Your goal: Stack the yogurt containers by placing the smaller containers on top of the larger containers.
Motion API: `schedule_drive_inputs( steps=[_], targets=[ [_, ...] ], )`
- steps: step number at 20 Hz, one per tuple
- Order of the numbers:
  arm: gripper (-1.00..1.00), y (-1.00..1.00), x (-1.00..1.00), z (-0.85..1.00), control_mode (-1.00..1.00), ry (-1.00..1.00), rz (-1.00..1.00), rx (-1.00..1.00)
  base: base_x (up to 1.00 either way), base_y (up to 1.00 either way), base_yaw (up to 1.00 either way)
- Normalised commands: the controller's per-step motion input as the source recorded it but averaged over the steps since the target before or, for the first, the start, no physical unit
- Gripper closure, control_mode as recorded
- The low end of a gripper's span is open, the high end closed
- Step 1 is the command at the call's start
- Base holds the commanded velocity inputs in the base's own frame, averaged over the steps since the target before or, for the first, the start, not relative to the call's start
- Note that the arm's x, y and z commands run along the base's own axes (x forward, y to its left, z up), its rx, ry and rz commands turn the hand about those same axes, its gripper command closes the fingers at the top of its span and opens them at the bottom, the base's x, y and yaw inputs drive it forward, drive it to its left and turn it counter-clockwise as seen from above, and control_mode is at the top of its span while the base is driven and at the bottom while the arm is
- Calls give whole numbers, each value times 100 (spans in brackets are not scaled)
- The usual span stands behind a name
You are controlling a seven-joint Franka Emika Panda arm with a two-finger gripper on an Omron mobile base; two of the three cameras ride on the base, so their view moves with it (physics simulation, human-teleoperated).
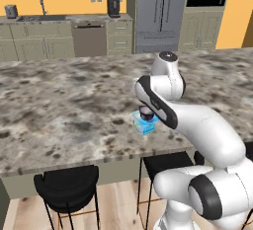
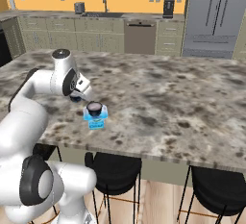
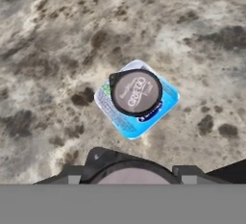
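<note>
A light-blue and white yogurt box [image 3: 126, 120] [image 2: 95, 121] [image 1: 145, 126] lies on the marble island counter near its front edge. One small dark cup [image 3: 135, 92] [image 2: 94, 108] [image 1: 146, 111] with a printed lid rests on top of the box. My gripper [image 3: 129, 176] [image 2: 77, 97] hovers above the counter, just to the near left of the box in the right base view. It is shut on a second dark cup [image 3: 130, 170] with a pale middle, which sits between the fingertips at the bottom of the hand view. In the left base view my forearm hides the hand.
The marble counter [image 1: 64, 110] stretches wide around the box, with its front edge close by. Black bar stools [image 1: 66, 187] [image 2: 115, 172] stand below that edge. Cabinets, a sink and a fridge [image 2: 216, 11] line the far wall.
</note>
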Motion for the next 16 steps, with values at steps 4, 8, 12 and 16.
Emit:
schedule_drive_inputs(
  steps=[4, 8, 12, 16],
  targets=[
    [100, -31, 0, 7, -100, 0, 1, -1, 0, 0, 0],
    [100, -21, 3, 0, -100, 0, 0, 0, 0, 0, 0],
    [100, -2, 20, -4, -100, -2, 0, 0, 0, 0, 0],
    [100, 0, 24, -14, -100, -2, 0, 0, 0, 0, 0]
  ],
)
